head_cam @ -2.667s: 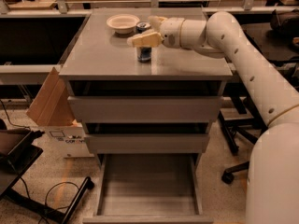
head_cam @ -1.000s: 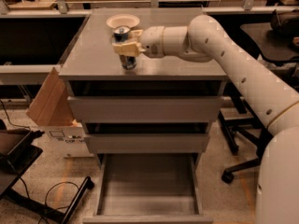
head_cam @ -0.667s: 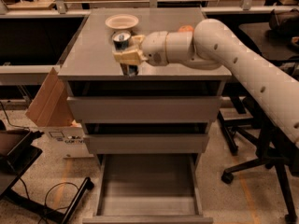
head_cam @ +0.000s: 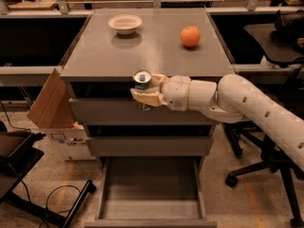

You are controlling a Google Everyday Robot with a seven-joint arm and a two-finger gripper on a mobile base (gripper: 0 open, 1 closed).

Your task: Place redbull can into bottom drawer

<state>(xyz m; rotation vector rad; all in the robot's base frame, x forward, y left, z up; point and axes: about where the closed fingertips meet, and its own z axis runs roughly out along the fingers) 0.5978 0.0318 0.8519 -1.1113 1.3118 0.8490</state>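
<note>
Silver-topped, the redbull can (head_cam: 142,78) sits clamped in the jaws of our gripper (head_cam: 144,97), and we have carried it off the bench (head_cam: 147,46) to hang before the upper drawer front (head_cam: 99,112), above the open bottom drawer (head_cam: 151,194), leaving the descent.

White rounded arm (head_cam: 256,103), dark dots along forearm; segmented wrist; cream pincer (head_cam: 142,98) at cabinet (head_cam: 152,56) front.
</note>
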